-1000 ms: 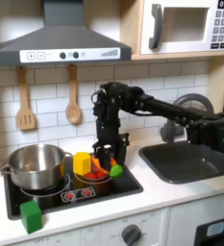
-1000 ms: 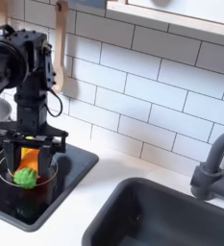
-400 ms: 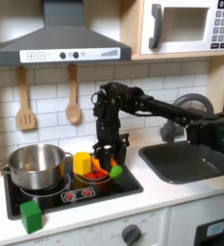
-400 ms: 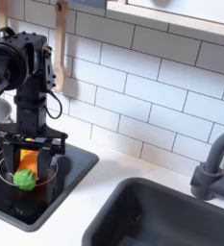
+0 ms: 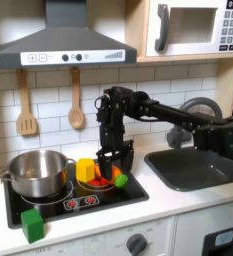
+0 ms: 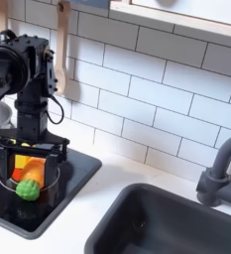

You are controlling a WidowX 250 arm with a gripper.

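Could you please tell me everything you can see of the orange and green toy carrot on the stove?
The toy carrot looks like smooth moulded plastic: an orange body with a lumpy green top. It is on the right burner of the black stovetop. In the second exterior view the green end points toward the camera. The gripper stands right over it, fingers straddling the orange part; they are not pinching it. In the first exterior view it sits beside a yellow block.

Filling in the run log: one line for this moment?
gripper: open, above carrot | carrot: on stovetop | pot: first exterior view's left
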